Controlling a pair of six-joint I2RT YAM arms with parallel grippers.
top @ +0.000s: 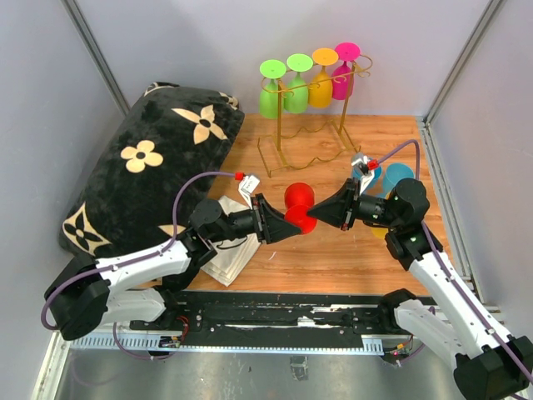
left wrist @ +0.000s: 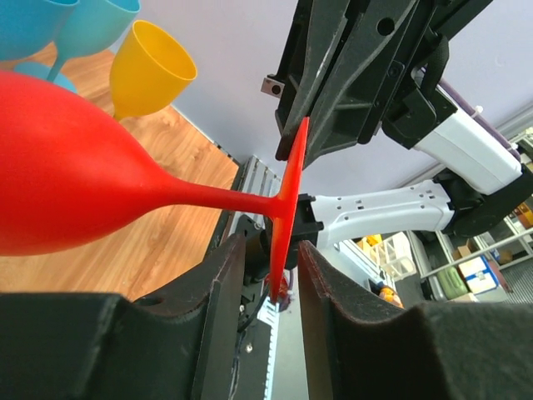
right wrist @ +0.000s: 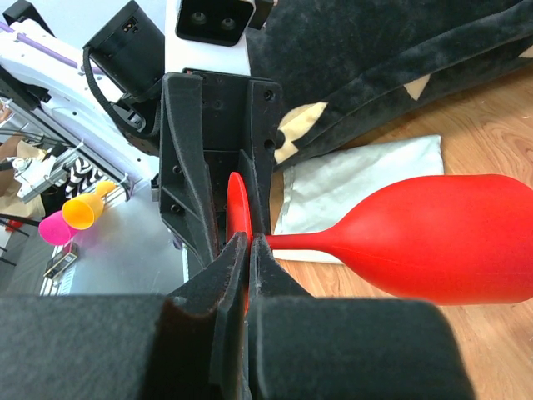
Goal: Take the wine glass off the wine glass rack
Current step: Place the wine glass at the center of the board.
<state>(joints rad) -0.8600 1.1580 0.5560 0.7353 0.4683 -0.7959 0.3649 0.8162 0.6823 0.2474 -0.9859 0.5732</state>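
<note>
Hovering sideways between both arms in the top view, the red wine glass is held over the table, well apart from the wine glass rack, where four other glasses hang. The grips are hard to read from here. From the left wrist, the left gripper stands partly parted, with the glass's foot between its fingers, seemingly untouched. From the right wrist, the right gripper pinches that foot tight.
</note>
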